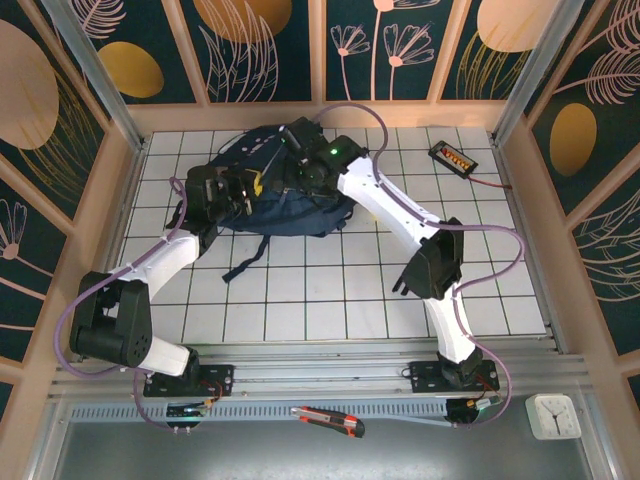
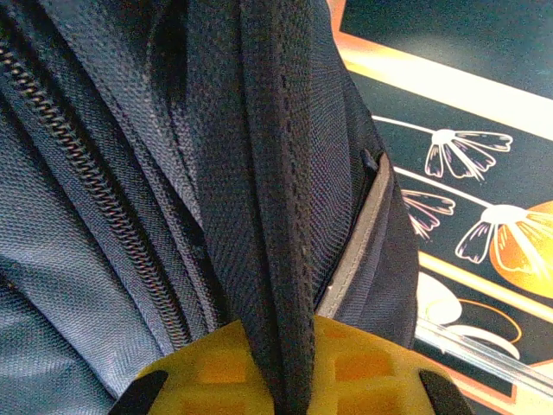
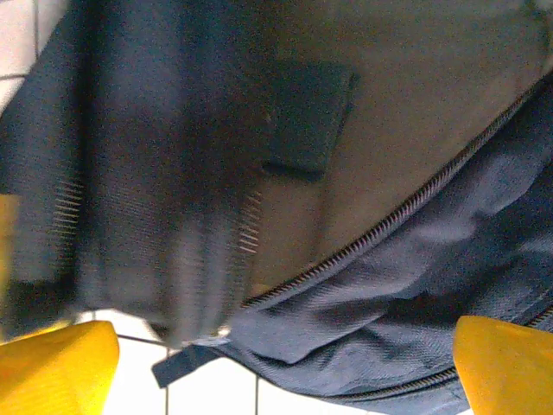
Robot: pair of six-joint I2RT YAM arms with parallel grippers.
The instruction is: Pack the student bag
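The student bag (image 1: 280, 205), a dark navy backpack, lies at the far middle of the tiled table. My left gripper (image 1: 245, 185) is at its left side. In the left wrist view that gripper (image 2: 281, 372) is shut, its yellow fingers (image 2: 207, 372) pinching a stitched fold of the bag's fabric (image 2: 276, 216) beside a zip (image 2: 86, 190). My right gripper (image 1: 300, 140) hovers over the bag's far top. In the right wrist view it (image 3: 285, 363) stands open, yellow fingers (image 3: 60, 363) wide apart, above the bag's fabric (image 3: 389, 285) and an open zip line (image 3: 406, 207). That view is motion-blurred.
A black strap (image 1: 245, 262) trails from the bag toward the near side. A small black device with orange buttons (image 1: 452, 157) lies at the back right. A white clock (image 1: 552, 415) and a red-black cutter (image 1: 328, 418) sit below the front rail. Wooden walls ring the table (image 1: 330, 300).
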